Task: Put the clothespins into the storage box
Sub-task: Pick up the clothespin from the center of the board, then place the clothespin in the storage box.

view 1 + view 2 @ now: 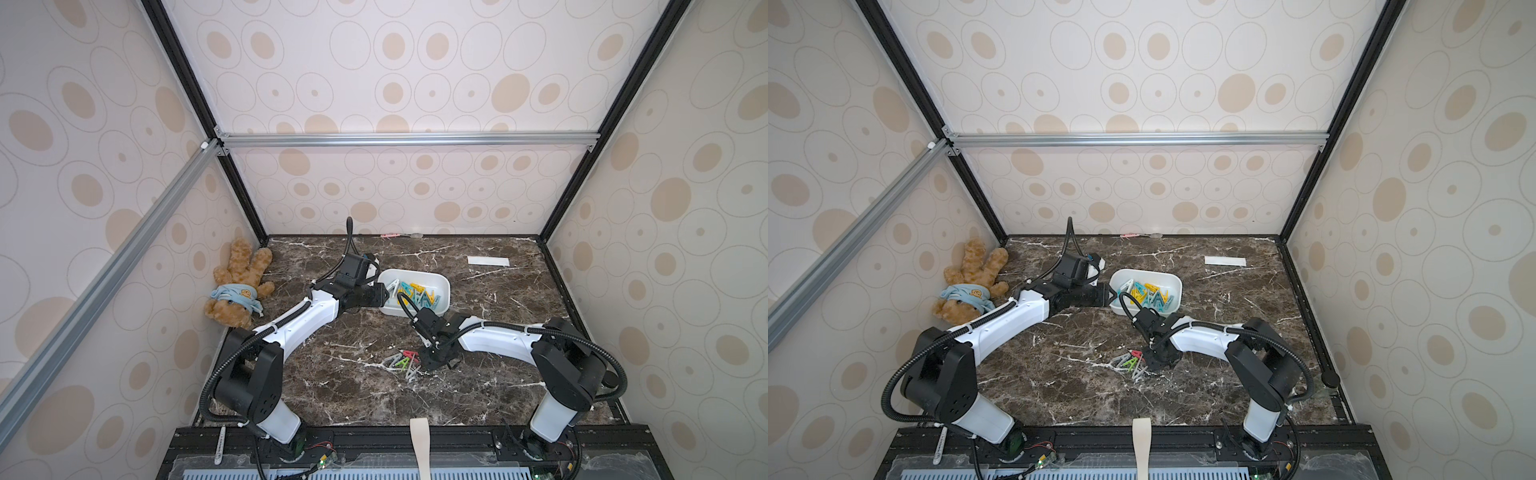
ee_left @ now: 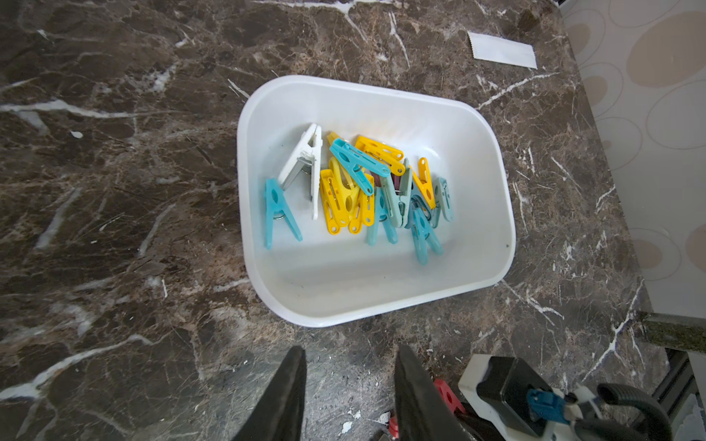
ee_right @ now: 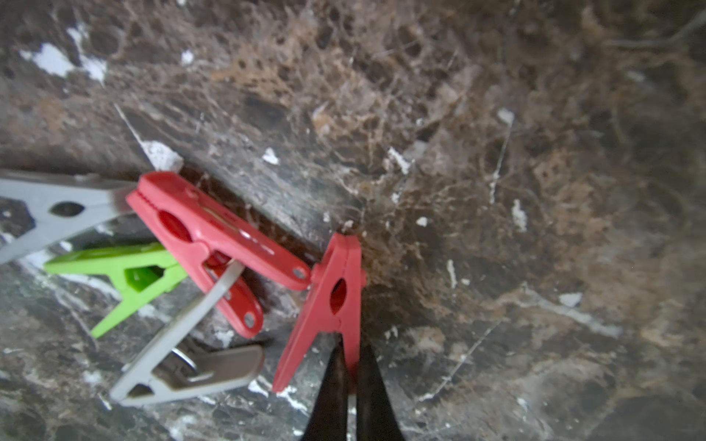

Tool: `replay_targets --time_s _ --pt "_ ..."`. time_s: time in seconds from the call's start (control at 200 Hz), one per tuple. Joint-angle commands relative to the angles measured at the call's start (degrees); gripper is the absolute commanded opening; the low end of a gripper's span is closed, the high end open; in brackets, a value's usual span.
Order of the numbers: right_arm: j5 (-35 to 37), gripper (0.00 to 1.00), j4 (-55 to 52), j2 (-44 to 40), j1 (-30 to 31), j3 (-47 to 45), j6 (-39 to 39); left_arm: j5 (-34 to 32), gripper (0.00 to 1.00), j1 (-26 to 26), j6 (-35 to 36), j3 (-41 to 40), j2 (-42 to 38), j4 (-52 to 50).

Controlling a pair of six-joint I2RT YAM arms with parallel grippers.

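The storage box (image 1: 447, 291) (image 1: 1179, 286) (image 2: 244, 126) is a white tub at mid-table holding several clothespins (image 1: 415, 293) (image 2: 355, 183) in yellow, teal and white. My left gripper (image 1: 384, 293) (image 2: 349, 355) stands open just outside the tub's left wall, with nothing between its fingers. Nearer the front, a small pile of clothespins (image 1: 405, 361) (image 1: 1131, 362) lies on the marble. My right gripper (image 1: 424, 361) (image 3: 350, 345) is down at the pile's right edge, shut on one leg of a red clothespin (image 3: 332, 290). Another red clothespin (image 3: 214, 236), a green one (image 3: 126, 275) and grey ones (image 3: 46, 210) lie beside it.
A teddy bear (image 1: 239, 282) lies against the left wall. A flat white paper strip (image 1: 488, 260) rests at the back right, and a small pink item (image 1: 390, 235) sits at the foot of the back wall. A beige strip (image 1: 419, 444) overhangs the front edge.
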Motion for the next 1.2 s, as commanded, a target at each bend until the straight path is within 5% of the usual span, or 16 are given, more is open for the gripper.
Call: replay_targets --time_s 0.0,0.59,1.196 --pt "1.8 0.02 -0.7 -0.4 -0.2 -0.7 -0.7 -1.1 0.39 0.4 -0.7 0.3 -1.7 -0.9" --pt "-0.1 0.0 -9.3 -8.9 -5.9 8.8 -3.7 -2.9 0.39 0.6 -6.0 -5.2 -5.4 3.9" --pt "-3.2 0.0 -15.6 12.5 -20.5 38.6 -15.1 -5.4 0.4 0.5 -8.1 -10.2 -13.6 0.0"
